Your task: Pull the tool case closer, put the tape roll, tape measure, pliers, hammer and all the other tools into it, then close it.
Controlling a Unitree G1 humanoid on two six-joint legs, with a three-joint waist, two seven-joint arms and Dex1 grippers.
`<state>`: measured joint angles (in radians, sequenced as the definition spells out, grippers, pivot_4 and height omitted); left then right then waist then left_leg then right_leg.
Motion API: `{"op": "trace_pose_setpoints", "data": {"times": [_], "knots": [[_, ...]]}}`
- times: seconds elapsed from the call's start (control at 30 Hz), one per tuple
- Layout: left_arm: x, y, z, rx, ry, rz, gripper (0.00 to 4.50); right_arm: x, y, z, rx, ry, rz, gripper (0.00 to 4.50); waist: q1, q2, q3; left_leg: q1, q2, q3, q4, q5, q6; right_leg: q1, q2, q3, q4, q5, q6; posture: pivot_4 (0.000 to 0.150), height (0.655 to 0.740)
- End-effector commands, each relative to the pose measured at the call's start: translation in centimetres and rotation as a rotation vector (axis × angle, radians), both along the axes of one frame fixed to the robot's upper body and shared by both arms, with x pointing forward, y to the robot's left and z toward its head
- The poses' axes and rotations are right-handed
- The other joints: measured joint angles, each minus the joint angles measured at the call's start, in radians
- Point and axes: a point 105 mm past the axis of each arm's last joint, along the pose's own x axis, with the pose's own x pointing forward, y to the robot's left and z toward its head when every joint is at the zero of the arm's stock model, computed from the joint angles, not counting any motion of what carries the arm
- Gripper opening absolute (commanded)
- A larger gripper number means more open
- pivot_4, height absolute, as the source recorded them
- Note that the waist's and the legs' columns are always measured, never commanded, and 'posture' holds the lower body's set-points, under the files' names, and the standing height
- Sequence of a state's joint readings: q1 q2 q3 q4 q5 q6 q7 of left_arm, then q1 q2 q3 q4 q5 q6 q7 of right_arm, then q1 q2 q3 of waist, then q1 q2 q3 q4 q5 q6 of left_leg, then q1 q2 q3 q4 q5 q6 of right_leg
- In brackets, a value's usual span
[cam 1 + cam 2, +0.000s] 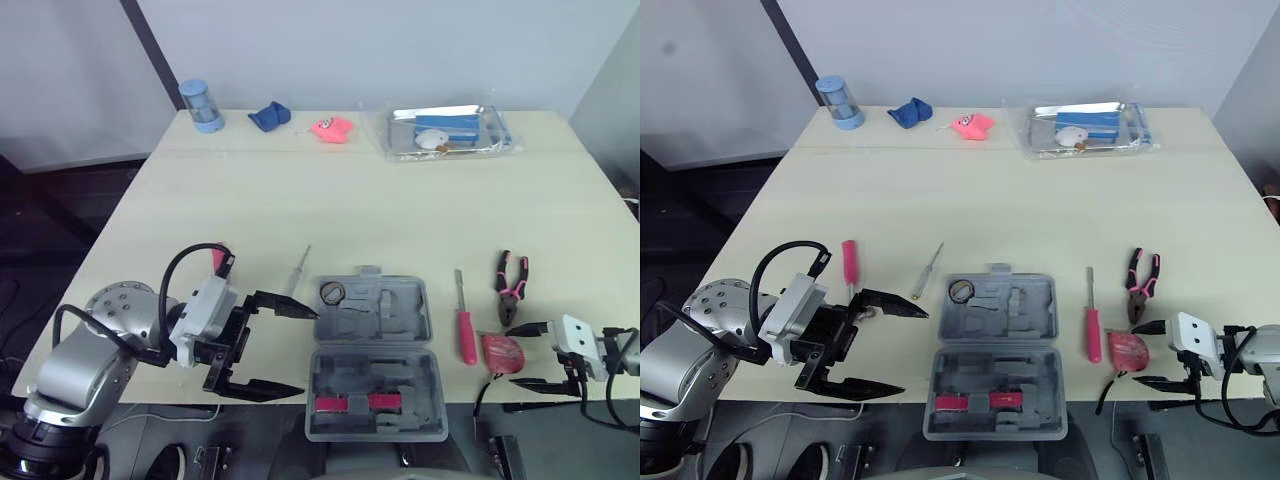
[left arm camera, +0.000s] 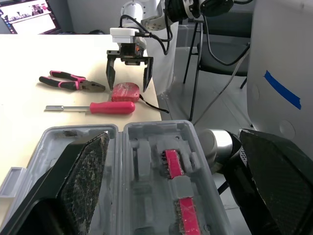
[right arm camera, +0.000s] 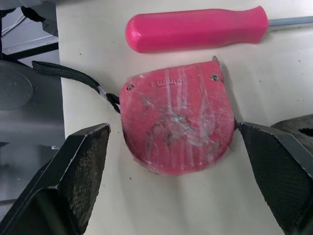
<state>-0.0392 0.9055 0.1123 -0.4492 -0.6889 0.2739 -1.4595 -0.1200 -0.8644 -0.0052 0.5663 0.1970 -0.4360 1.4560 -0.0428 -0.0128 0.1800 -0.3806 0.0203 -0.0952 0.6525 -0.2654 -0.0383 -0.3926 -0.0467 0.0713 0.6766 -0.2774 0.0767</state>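
Note:
The grey tool case [image 1: 370, 360] lies open near the table's front edge, with pink inserts [image 2: 181, 196] in its near half and a small dark ring, seemingly the tape roll [image 1: 332, 292], in its far left corner. My left gripper [image 1: 305, 350] is open just left of the case, holding nothing. The red tape measure [image 3: 178, 122] rests between the open fingers of my right gripper [image 1: 512, 356], untouched. A pink-handled screwdriver [image 1: 466, 335] and the pliers [image 1: 512, 285] lie right of the case. A thin screwdriver [image 1: 297, 270] and a red-handled tool [image 1: 849, 265] lie to its left.
Along the far edge stand a blue cylinder [image 1: 200, 105], a blue cloth [image 1: 269, 116], a pink object [image 1: 332, 128] and a wrapped metal tray [image 1: 447, 130]. The tape measure's black strap [image 3: 68, 73] hangs over the front table edge.

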Motion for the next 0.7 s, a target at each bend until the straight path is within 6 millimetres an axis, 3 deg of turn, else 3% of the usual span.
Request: {"op": "trace_pose_setpoints", "data": {"times": [0.03,0.3,0.47,0.7], "knots": [[-0.1,-0.2,0.7,-0.006,-0.051,-0.015,4.50,0.3,0.3,0.2,-0.008,-0.019,0.026,4.43,0.000,0.000,0.000,0.000,0.000,0.000,0.000,0.000,0.000,0.000,0.000,0.000,0.000,0.000,0.000,0.150,0.7400],[0.2,-0.1,0.3,-0.001,-0.054,-0.016,4.50,0.5,1.1,-0.1,-0.015,-0.024,0.053,4.43,-0.001,0.000,0.000,0.000,0.000,0.000,0.000,0.000,0.000,0.000,0.000,0.000,0.000,0.000,0.000,0.150,0.7400],[0.3,-0.1,0.3,-0.006,-0.054,-0.015,4.50,0.6,1.4,0.0,0.000,-0.031,0.061,2.92,-0.001,0.000,0.000,0.000,0.000,0.000,0.000,0.000,0.000,0.000,0.000,0.000,0.000,0.000,0.000,0.150,0.7400],[0.3,0.1,0.2,-0.008,-0.055,-0.008,4.50,0.6,0.8,1.0,-0.008,-0.052,0.041,2.92,-0.001,0.000,0.000,0.000,0.000,0.000,0.000,0.000,0.000,0.000,0.000,0.000,0.001,0.000,0.000,0.150,0.7400]]}}
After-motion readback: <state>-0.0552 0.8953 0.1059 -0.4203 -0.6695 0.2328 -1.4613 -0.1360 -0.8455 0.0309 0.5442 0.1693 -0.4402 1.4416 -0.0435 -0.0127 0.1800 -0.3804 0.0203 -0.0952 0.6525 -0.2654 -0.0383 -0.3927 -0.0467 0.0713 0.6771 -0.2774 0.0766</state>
